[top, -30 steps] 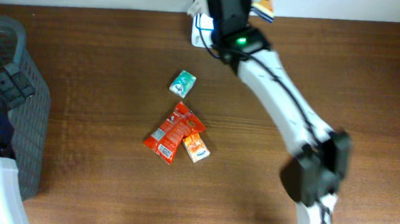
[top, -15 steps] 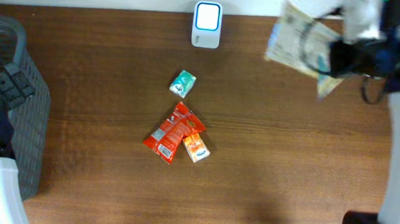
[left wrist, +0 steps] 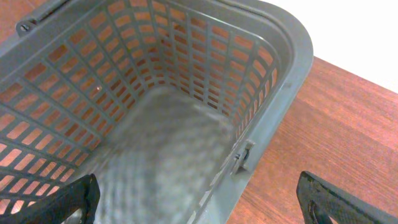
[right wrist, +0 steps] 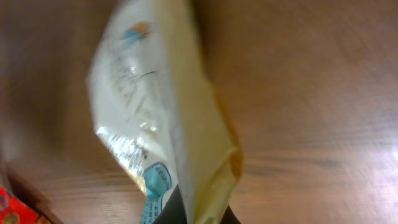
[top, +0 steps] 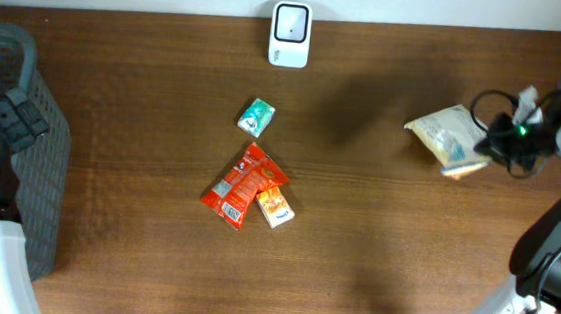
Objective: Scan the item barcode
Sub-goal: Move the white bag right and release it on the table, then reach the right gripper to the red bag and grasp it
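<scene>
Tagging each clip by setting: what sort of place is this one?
Probably a mock shop checkout on a wooden table: a white scanner at the far edge, a grey basket at the left, snack packets loose mid-table, and a pouch held in the right gripper.

Dark brown woodgrain bench (top: 147,66); grey lattice basket (top: 48,179); white scanner (top: 290,35). A teal packet (top: 256,117), a red packet (top: 241,186), an orange packet (top: 276,209), a cream pouch (top: 446,138) printed blue.

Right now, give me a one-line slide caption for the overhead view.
Right gripper holds a pale crinkly pouch right of the white barcode scanner; a red foil packet lies centrally.
</scene>
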